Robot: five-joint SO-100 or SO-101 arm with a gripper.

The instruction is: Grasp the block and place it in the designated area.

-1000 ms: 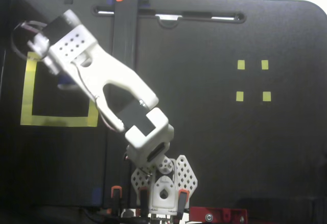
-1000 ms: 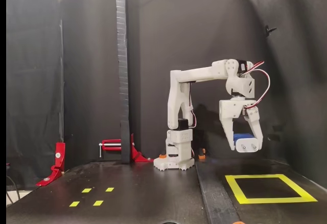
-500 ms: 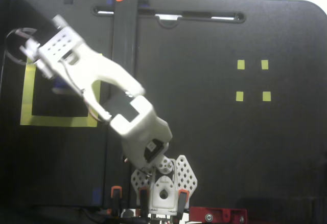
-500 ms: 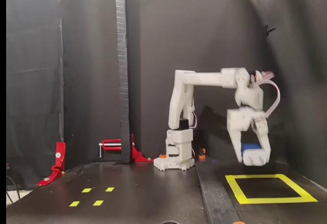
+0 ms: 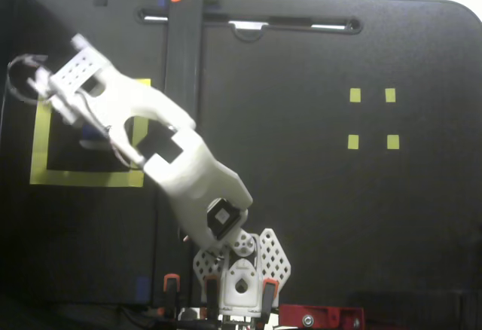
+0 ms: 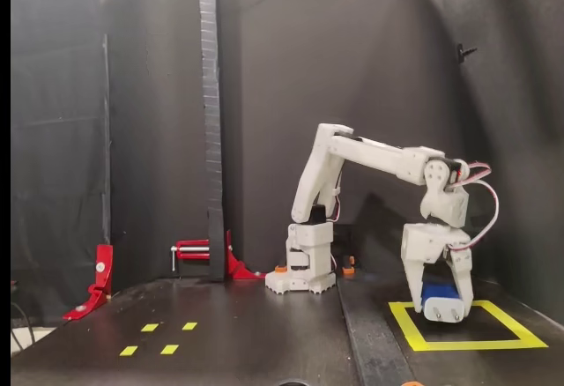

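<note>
We see the jaws clenched on the block point(image 6: 441, 295) | low over the designated area point(image 6: 509, 343) (contact unclear) | from above, arm point(image 5: 143, 130) hides block

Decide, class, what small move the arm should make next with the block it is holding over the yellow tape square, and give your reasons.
Probably open the end effector and release. In the side fixed view the block sits between the fingers, low inside the designated area, at or just above the floor. Whether it already touches cannot be told, so a slight lowering first may be safer.
</note>
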